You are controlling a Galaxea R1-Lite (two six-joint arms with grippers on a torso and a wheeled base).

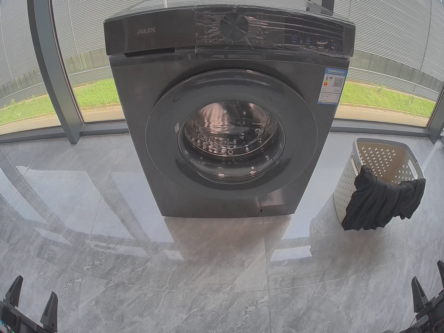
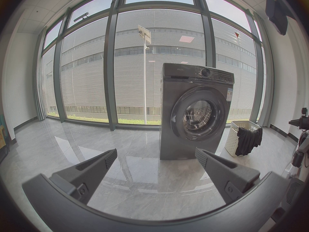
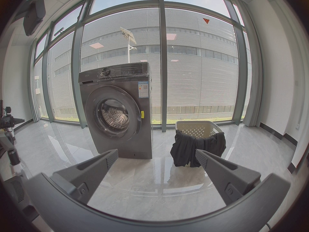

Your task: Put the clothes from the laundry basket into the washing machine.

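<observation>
Since nothing is loaded yet, I log task at start. Left gripper (image 1: pixel 34 286) spread wide, empty. Washer (image 1: pixel 231 116) looks shut, bare inside. Dark clothes (image 1: pixel 377 202) draped over basket (image 1: pixel 344 186) front rim, right of washer. Right gripper (image 1: pixel 428 271) spread wide, empty.

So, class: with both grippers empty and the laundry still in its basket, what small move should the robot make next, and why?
Probably reach the right gripper toward the black garment draped over the rim of the white perforated plastic basket: that gripper is open, empty and on the basket's side.
</observation>
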